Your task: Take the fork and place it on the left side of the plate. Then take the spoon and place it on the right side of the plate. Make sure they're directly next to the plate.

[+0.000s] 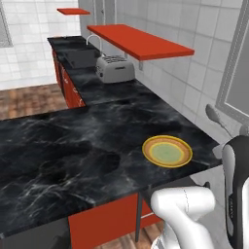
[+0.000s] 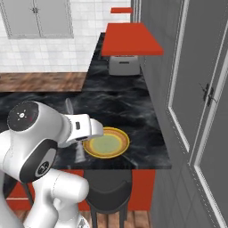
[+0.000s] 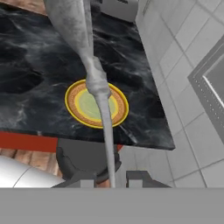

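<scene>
My gripper (image 3: 113, 178) is shut on the thin handle of the silver-grey spoon (image 3: 83, 35). The spoon runs up from between my fingertips, and its oval bowl reaches past the far side of the plate (image 3: 72, 105) in the hand view. From the left base view the spoon (image 1: 214, 116) hangs in the air to the right of the plate (image 1: 147, 147), above the counter's right end. The right base view has the spoon's bowl (image 2: 69, 106) just behind my forearm, left of the plate (image 2: 123, 144). The round orange-rimmed plate lies flat near the counter's front edge with nothing on it. The fork is out of view.
A black marble counter (image 1: 73, 146) runs back to a toaster (image 1: 115, 68) and a sink (image 1: 80, 57) under a red shelf (image 1: 138, 41). A dark stool (image 2: 109, 191) stands below the counter's edge by the plate. A tiled wall closes off the right side.
</scene>
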Robot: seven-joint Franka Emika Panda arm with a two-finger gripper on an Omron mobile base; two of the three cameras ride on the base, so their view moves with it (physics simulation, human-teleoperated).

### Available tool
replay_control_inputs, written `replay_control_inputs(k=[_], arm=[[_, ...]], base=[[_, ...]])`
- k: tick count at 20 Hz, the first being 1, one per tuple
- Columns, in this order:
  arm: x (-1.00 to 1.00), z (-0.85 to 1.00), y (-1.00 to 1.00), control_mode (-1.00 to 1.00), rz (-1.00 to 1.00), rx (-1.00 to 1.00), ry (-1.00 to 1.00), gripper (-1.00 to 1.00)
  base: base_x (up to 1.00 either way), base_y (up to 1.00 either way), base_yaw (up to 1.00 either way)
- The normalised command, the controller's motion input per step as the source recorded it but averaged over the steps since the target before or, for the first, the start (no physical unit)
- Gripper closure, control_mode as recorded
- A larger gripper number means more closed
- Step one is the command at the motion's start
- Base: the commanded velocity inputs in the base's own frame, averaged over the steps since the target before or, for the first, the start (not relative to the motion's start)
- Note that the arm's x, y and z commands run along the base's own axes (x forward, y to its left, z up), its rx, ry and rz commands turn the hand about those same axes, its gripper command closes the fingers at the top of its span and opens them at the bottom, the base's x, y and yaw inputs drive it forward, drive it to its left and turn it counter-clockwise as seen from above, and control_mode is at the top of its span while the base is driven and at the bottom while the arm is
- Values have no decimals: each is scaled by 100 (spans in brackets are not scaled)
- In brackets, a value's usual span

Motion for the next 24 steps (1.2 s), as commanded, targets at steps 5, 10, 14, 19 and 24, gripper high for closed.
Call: replay_control_inputs(k=[5, 10, 14, 19, 24], arm=[[9, -6, -13, -100, 1, 0, 3, 100], [31, -33, -79, -100, 0, 0, 20, 100], [38, -29, -68, -100, 0, 0, 26, 100], [60, -38, -43, -100, 0, -1, 19, 100], [69, -38, -14, -100, 0, -5, 6, 100]], base=[[31, -45, 8], [0, 0, 0], [0, 0, 0], [0, 0, 0], [0, 0, 0]])
